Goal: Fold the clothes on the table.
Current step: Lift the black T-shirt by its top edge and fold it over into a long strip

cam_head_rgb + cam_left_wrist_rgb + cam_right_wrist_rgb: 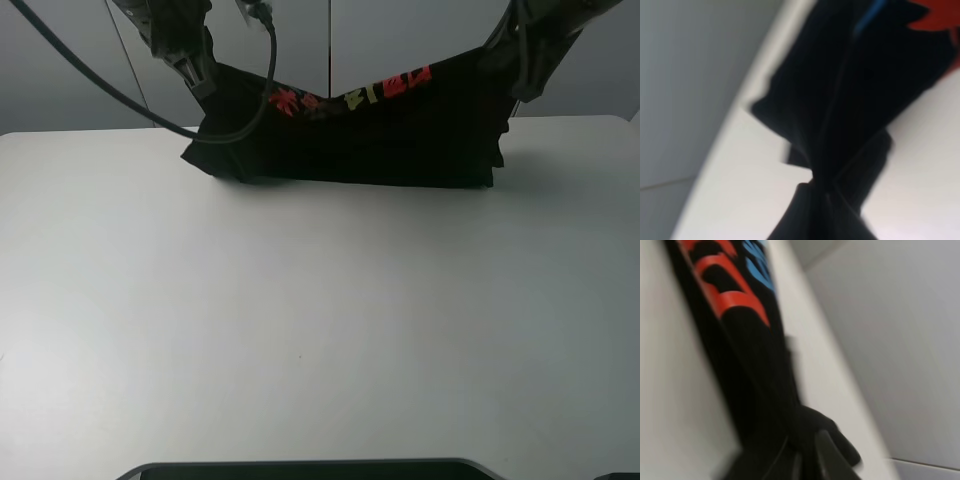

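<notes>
the black garment [380, 140] is at the far edge of the worktop [320, 330], stretched wide between the two arms. its upper edge sags in the middle and rises toward each top corner. its lower edge lies along the worktop surface, with a shadow just beneath it. red lettering [390, 88] runs along the upper part of the cloth. the right wrist view also shows blue print [757, 262] next to the red.

the left end effector [205, 75] is at the garment's top left corner. in the left wrist view the fabric [850, 100] draws into a tight bunch where it meets the left end effector [820, 200]. i read it as clamped on the cloth, though the picture is blurred and dark there. the right end effector [510, 75] is at the top right corner. in the right wrist view the garment [755, 365] narrows down into the right end effector [807, 450], and i read that one as clamped on the cloth too. the fingers themselves are hard to make out against the black.

a black cable [120, 100] loops down from the left arm across the garment's left part. the near and middle worktop is plain white. a dark rounded edge [300, 468] shows at the very bottom of the high view. behind the worktop is a grey panelled wall [400, 30].
</notes>
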You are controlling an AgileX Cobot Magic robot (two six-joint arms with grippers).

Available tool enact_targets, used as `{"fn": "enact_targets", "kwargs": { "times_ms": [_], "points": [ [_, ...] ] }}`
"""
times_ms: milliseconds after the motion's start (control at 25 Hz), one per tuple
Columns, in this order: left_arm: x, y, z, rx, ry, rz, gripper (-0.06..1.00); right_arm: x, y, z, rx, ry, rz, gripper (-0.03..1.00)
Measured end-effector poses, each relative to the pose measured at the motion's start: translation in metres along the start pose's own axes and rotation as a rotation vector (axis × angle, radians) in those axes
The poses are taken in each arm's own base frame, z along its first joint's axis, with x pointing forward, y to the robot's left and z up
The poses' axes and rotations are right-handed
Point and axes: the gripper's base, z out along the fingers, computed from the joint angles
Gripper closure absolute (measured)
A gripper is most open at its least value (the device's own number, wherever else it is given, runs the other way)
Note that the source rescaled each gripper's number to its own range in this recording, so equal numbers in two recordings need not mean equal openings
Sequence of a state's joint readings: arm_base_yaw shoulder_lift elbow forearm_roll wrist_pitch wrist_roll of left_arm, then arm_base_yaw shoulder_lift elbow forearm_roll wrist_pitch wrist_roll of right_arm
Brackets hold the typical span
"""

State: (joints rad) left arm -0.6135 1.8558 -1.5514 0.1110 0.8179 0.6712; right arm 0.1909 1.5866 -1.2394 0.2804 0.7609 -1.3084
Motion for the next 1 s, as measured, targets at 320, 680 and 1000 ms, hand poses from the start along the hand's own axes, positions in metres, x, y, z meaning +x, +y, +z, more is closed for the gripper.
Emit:
{"fn": "enact_targets", "kwargs": {
  "times_ms": [320,680,1000],
  "points": [
    [0.021,-0.036,-0.001,0.247,0.122,0.043,0.94,0.007,0.049,-0.006,-0.391,-0.015,-0.075,0.97],
    [0.049,-0.071,-0.018,0.368,0.144,-0.001,0.94,0.034,0.110,-0.015,-0.424,-0.009,-0.017,0.97],
    [0.056,-0.080,-0.006,0.319,0.104,-0.148,0.94,0.038,0.110,-0.009,-0.269,-0.029,0.136,0.97]
  ]
}}
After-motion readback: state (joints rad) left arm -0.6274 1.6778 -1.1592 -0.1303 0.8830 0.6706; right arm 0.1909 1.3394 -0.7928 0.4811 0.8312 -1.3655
